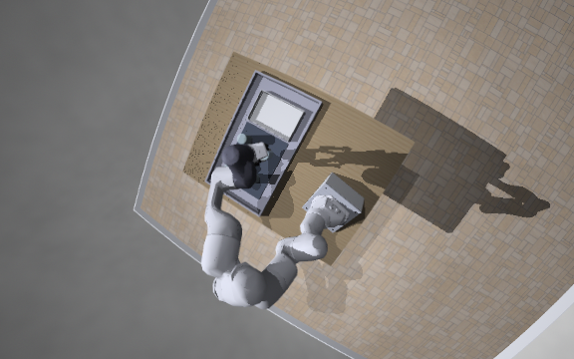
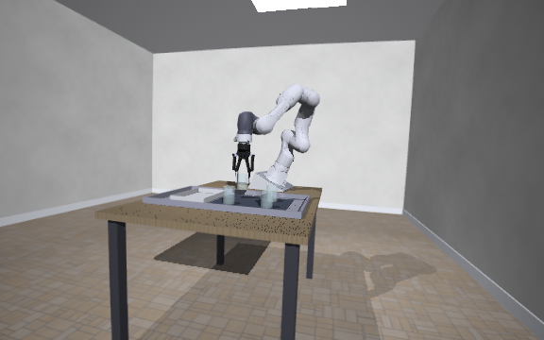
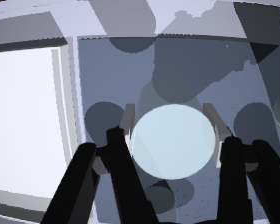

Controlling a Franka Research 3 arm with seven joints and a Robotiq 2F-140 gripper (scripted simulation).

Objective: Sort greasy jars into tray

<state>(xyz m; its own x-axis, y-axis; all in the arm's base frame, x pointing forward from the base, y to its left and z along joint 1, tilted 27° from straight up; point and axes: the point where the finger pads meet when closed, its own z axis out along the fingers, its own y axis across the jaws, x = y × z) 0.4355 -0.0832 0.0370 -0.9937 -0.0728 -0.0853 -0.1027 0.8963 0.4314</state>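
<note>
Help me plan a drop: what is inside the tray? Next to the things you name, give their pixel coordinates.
The tray (image 1: 277, 115) (image 2: 196, 195) (image 3: 26, 115) shows only a bare, pale floor, with no jar in it. From the top, nothing covers it; the wrist view cuts part off.
</note>
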